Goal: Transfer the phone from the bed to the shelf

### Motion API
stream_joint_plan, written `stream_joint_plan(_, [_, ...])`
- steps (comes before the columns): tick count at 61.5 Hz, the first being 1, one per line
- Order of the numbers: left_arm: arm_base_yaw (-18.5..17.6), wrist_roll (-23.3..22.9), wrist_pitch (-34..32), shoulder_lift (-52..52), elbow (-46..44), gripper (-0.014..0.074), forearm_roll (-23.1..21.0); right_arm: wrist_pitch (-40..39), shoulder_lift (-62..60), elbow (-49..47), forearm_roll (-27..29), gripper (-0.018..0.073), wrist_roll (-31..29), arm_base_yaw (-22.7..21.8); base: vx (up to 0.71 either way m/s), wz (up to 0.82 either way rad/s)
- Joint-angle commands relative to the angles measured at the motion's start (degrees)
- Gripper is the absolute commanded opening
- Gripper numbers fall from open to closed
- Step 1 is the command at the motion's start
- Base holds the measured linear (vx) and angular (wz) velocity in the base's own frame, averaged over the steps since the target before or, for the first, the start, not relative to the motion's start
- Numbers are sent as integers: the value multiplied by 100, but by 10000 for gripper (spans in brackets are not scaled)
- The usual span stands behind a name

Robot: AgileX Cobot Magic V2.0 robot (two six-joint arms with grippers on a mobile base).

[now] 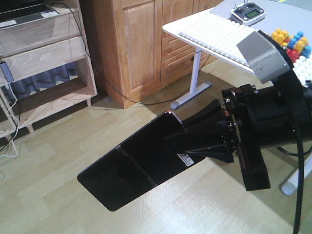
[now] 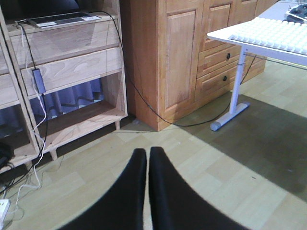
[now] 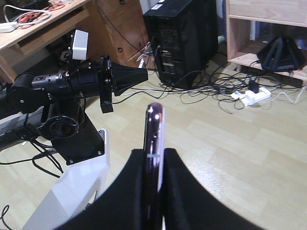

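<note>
The phone (image 1: 131, 165), a glossy black slab with a crease across its middle and a small white sticker, hangs tilted over the wood floor. My right gripper (image 1: 187, 139) is shut on its right end. In the right wrist view the phone (image 3: 154, 127) stands edge-on, its pinkish rim pinched between the black fingers of that gripper (image 3: 154, 152). My left gripper (image 2: 147, 152) is shut on nothing, pointing nearly level; it also shows from the right wrist as a gripper (image 3: 141, 74) held out sideways. The shelf (image 1: 44, 56) is a pale oak board at the far left (image 2: 72, 62). The bed is out of view.
A grey laptop (image 1: 24, 14) lies on top of the shelving unit. An orange-brown wooden cabinet (image 1: 141, 44) stands beside it. A white table (image 1: 178, 27) carries a remote control (image 1: 248, 13) and coloured blocks (image 1: 292, 41). A black computer tower (image 3: 184, 43) and loose cables (image 3: 216, 88) sit on the floor.
</note>
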Motion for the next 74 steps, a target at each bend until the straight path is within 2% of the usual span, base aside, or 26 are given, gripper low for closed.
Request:
stream_joint_plan(1, [11, -22, -419, -39, 13, 1, -55, 413, -142, -153, 496, -1, -47, -10, 35, 1])
stream_joint_plan(41, [11, -22, -419, -39, 13, 1, -55, 413, -142, -153, 496, -1, -47, -10, 35, 8])
stream_joint_plan(74, [11, -22, -419, -39, 13, 1, -55, 413, -142, -153, 496, -1, -40, -10, 37, 26])
